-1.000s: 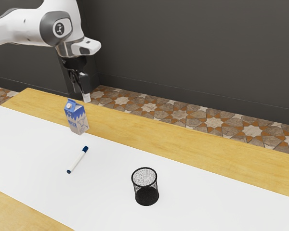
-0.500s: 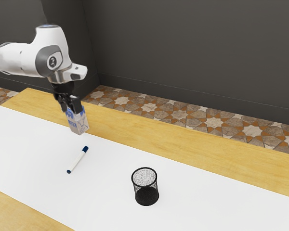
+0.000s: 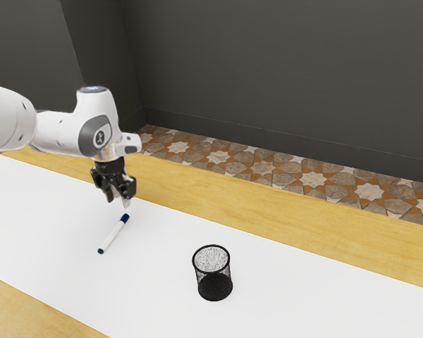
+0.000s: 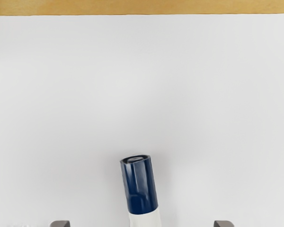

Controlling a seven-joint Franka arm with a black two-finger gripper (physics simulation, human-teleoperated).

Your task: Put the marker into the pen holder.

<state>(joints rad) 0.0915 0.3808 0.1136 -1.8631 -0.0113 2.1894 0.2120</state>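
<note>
Claw (image 3: 118, 201) spread wide; marker (image 3: 113, 235) just below, longer blue cap (image 3: 125, 217) nearest.

wooden table (image 3: 289, 215) | white sheet (image 3: 155, 274) on it | on sheet: marker (image 3: 113, 234), upright pen holder (image 3: 213, 284)

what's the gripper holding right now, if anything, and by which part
Nothing is held: the gripper is open, near the marker, which lies on the white strip.

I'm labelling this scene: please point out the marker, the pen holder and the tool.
Marker (image 3: 113, 235): exterior view, on its white barrel.
Pen holder (image 3: 215, 288): exterior view, on its lower mesh wall.
Tool (image 3: 118, 201): exterior view, midway between its fingertips.
</note>
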